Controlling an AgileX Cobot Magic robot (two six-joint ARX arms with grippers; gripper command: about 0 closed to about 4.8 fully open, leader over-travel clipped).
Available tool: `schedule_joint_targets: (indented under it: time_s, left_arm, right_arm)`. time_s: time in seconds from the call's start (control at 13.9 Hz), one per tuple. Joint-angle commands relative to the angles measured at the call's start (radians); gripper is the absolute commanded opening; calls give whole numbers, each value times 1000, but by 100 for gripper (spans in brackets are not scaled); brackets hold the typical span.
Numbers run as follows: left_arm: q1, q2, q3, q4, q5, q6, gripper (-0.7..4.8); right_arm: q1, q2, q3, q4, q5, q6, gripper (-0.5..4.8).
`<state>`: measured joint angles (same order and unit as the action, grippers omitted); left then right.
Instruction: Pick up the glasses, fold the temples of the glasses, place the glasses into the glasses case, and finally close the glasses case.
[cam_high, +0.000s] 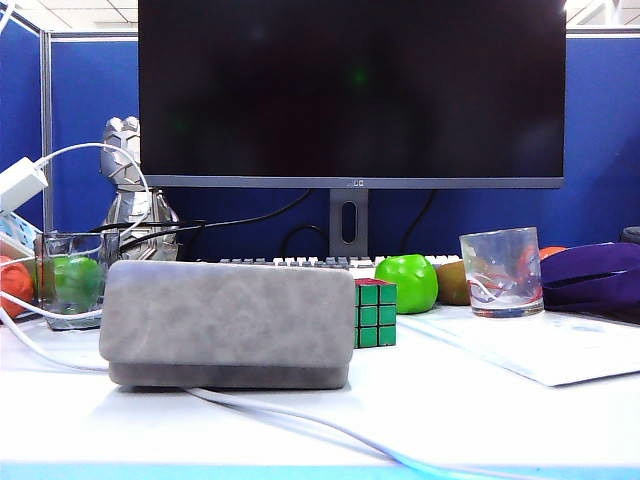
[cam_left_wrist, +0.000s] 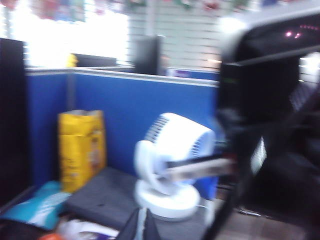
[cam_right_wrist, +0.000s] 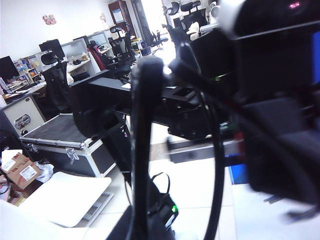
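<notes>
We see the left end effector (cam_left_wrist: 142, 226) pressed together at the edge of its blurred wrist view. The glasses case (cam_high: 228, 320) sits on the surface (cam_high: 450, 410), with a puzzle cube (cam_high: 375, 313) just beside it on the right. The right end effector (cam_right_wrist: 150, 220) appears to pinch the black rim of the glasses (cam_right_wrist: 142, 125), which are raised close to its camera.
</notes>
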<state>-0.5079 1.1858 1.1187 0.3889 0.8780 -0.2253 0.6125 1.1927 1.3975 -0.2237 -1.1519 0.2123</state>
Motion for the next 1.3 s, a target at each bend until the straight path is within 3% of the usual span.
schedule_joint_targets:
  time_s: [0.07, 0.14, 0.36, 0.43, 0.65, 0.79, 0.94, 1.08, 1.3]
  left_arm:
    - [-2, -3, 2, 11, 97, -19, -5]
    - [-2, -3, 2, 16, 172, -19, -5]
    - [-2, -3, 2, 16, 182, -21, -5]
    - [-2, -3, 2, 8, 139, -21, -5]
    - [8, -3, 2, -188, -303, -10, -4]
    - [10, -3, 2, -330, -475, -10, -4]
    - [10, -3, 2, -464, -528, 44, -3]
    - [10, -3, 2, -582, -564, 57, -3]
    - [16, -4, 2, -594, -612, 57, -3]
  right_arm:
    - [0, 25, 4, 50, 35, -1, -5]
    - [0, 61, 4, 88, 130, -3, -5]
    - [-2, 82, 4, 95, 166, -7, -5]
    - [-2, 82, 4, 94, 167, -7, -5]
    - [-94, 61, 5, 18, 209, -37, -5]
    - [-140, 64, 4, -180, 335, -230, -5]
    - [-142, 143, 4, -347, 419, -430, -5]
    - [-142, 263, 4, -394, 417, -509, -5]
    - [-141, 457, 4, -394, 415, -619, -5]
